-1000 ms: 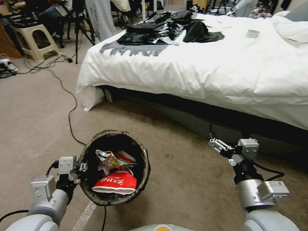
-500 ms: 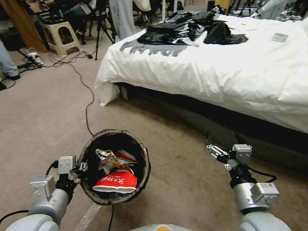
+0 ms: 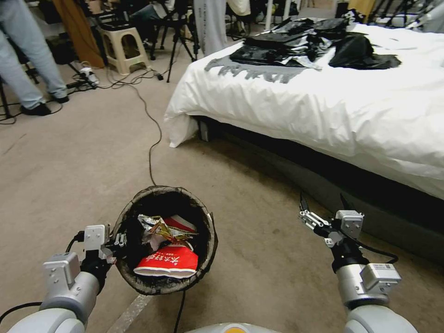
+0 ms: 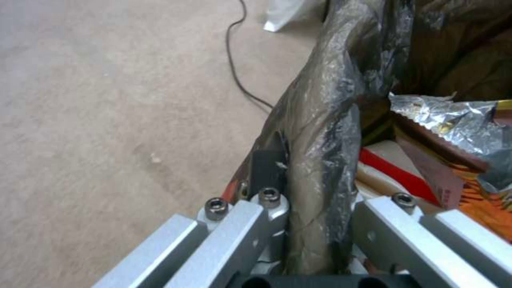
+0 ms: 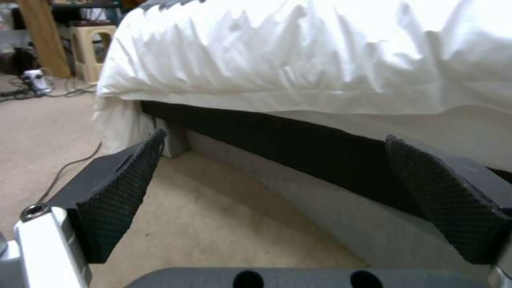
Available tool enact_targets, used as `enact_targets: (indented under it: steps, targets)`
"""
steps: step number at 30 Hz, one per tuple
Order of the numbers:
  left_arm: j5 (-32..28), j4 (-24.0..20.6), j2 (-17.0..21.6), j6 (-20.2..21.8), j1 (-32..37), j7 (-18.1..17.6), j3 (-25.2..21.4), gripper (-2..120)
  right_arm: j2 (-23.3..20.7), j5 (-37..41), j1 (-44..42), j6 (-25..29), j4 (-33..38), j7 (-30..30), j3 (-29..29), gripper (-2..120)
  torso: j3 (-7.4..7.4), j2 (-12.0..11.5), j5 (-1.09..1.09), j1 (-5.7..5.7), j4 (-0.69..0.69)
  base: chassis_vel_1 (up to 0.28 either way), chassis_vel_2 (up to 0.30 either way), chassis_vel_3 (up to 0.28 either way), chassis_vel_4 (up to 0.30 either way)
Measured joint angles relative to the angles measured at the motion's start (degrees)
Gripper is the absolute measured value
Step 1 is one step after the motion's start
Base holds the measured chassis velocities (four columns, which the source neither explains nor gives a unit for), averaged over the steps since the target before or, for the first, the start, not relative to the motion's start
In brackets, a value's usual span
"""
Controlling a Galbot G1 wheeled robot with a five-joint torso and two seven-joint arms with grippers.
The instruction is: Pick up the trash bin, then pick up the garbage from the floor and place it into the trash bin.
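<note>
Trash bin [image 3: 164,240] at 7 o'clock, garbage [image 3: 166,249] inside; bed [image 3: 323,106] at 1 o'clock; cable [image 3: 150,138] at 11.

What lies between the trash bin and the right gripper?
In the head view, bare floor lies between the trash bin and the right gripper.

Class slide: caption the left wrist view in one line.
Left gripper clamps the trash bin rim; garbage inside.

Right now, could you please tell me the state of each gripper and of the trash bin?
Left gripper: shut on the trash bin's lined rim, holding it off the floor.
Right gripper: open, empty, held near the bed.
Trash bin: tilted toward the camera, holding garbage.
</note>
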Motion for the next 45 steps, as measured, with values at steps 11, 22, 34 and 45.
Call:
enact_targets:
  steps: [11, 22, 34, 45]
  targets:
    - [-0.03, 0.00, 0.02, 0.00, 0.14, 0.00, 0.08, 0, -0.41, 1.60, 0.15, -1.47, 0.48, 1.35, -0.69, 100, 0.00, 0.00, 0.00, 0.00, 0.00, 0.058, 0.067, 0.064, 0.061]
    - [-0.03, 0.00, 0.05, -0.03, 0.18, 0.00, -0.01, 0, -0.57, 1.52, 0.63, -1.61, 0.26, 1.38, -0.83, 100, 0.00, 0.00, 0.00, 0.00, 0.00, 0.067, 0.072, 0.072, 0.071]
    - [-0.03, 0.00, 0.02, -0.02, 0.16, 0.01, -0.08, 0, -0.57, 1.43, 0.94, -1.55, -0.33, 1.44, -1.07, 100, 0.00, 0.00, 0.00, 0.00, 0.00, 0.061, 0.061, 0.069, 0.064]
    - [0.01, 0.00, -0.04, 0.06, 0.18, 0.02, -0.10, 0, -0.42, 1.24, 0.91, -1.27, -0.61, 1.48, -1.32, 100, 0.00, 0.00, 0.00, 0.00, 0.00, 0.083, 0.082, 0.086, 0.083]
